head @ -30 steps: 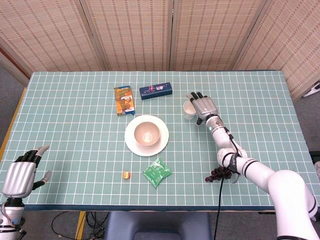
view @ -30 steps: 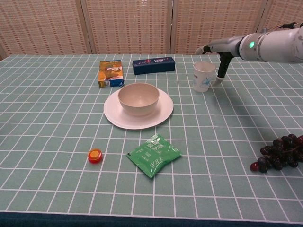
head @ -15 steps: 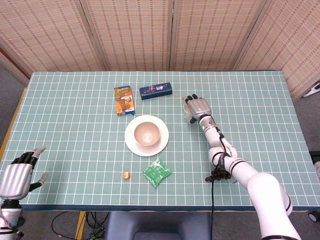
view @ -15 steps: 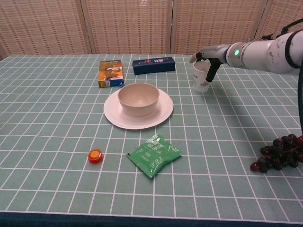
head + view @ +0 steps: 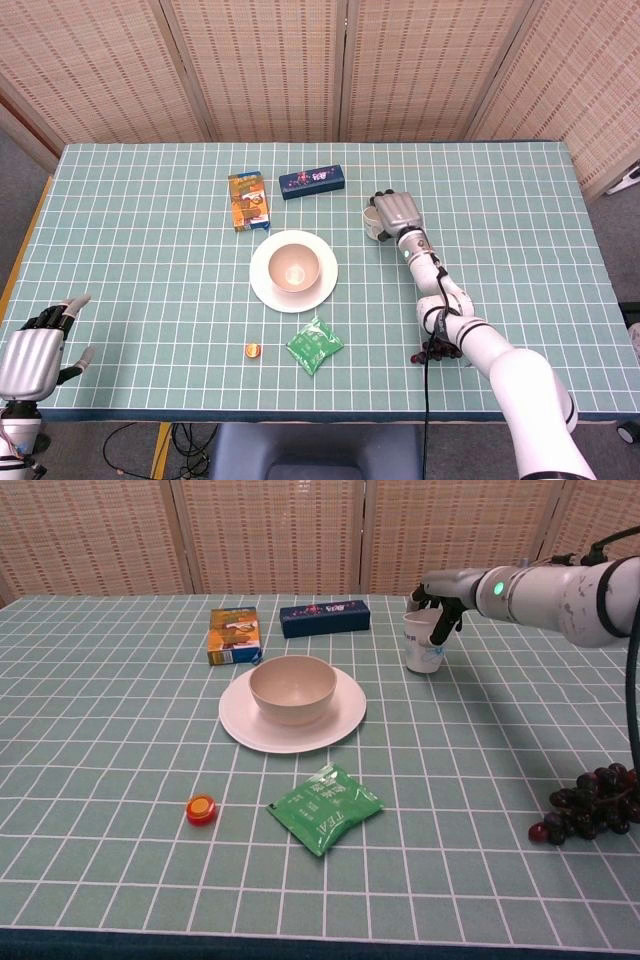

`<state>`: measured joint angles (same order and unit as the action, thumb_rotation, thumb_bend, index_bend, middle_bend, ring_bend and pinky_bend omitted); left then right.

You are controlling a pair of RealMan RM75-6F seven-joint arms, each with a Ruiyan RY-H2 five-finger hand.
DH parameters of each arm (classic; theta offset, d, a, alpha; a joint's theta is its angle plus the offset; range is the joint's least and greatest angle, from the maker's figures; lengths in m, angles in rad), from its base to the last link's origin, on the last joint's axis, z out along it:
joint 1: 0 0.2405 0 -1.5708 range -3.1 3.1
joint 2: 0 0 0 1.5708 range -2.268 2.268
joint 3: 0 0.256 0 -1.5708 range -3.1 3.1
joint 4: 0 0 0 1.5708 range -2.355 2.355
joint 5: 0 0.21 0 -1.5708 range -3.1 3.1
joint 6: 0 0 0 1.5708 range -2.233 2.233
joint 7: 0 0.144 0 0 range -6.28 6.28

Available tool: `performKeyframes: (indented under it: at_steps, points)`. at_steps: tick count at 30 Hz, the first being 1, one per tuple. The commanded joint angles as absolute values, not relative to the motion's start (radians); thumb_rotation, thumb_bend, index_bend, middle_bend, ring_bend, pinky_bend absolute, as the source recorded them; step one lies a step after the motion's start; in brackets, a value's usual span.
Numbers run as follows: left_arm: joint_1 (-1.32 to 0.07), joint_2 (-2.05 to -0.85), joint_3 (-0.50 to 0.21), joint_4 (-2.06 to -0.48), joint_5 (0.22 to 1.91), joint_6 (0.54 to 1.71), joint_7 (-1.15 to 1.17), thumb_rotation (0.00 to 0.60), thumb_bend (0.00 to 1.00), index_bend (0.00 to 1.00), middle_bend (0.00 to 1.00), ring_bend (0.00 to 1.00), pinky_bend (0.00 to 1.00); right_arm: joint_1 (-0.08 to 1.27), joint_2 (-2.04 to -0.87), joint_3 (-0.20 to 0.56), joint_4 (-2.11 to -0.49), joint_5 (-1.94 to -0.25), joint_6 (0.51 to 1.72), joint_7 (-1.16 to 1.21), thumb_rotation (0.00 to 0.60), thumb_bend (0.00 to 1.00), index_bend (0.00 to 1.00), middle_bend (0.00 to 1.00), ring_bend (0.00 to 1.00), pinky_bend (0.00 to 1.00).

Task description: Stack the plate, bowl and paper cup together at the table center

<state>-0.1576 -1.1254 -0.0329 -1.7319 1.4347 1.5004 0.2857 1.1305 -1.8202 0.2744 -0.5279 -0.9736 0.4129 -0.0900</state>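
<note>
A beige bowl (image 5: 294, 265) (image 5: 292, 688) sits in a white plate (image 5: 265, 290) (image 5: 245, 725) near the table's middle. To its right a white paper cup (image 5: 372, 222) (image 5: 424, 648) stands upright on the table. My right hand (image 5: 396, 212) (image 5: 442, 602) is at the cup's upper part, its fingers curled around the rim. My left hand (image 5: 35, 350) hangs off the table's front left corner with fingers apart and nothing in it; it shows only in the head view.
Behind the plate lie an orange box (image 5: 249, 200) (image 5: 234, 635) and a dark blue box (image 5: 312, 181) (image 5: 325, 618). In front lie a green packet (image 5: 314, 346) (image 5: 325, 808) and a small orange cap (image 5: 253, 350) (image 5: 201, 808). Dark grapes (image 5: 440, 348) (image 5: 590, 805) sit front right.
My right hand moved left onto the paper cup and curled its fingers around it. The left hand stayed nearly still at the table corner.
</note>
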Motion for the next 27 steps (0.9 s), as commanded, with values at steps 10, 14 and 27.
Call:
performKeyframes:
  at_steps: [10,14,27]
  points:
    - [-0.151,-1.12,-0.04,-1.741,1.443,1.499,0.293,0.6,0.27,0.16,0.24,0.26,0.41,1.074,-1.568,0.292,-1.002,-1.121,0.591,-0.039,0.6,0.38,0.33,0.25,0.18,0.43]
    - [-0.147,-1.118,-0.04,-1.747,1.449,1.501,0.295,0.6,0.27,0.16,0.24,0.26,0.41,1.061,-1.509,0.288,-1.152,-1.147,0.632,-0.059,0.6,0.38,0.33,0.25,0.18,0.43]
    - [-0.136,-1.115,-0.043,-1.754,1.458,1.505,0.294,0.6,0.27,0.16,0.24,0.26,0.41,1.096,-1.533,0.266,-1.268,-1.206,0.664,-0.098,0.6,0.35,0.33,0.25,0.18,0.43]
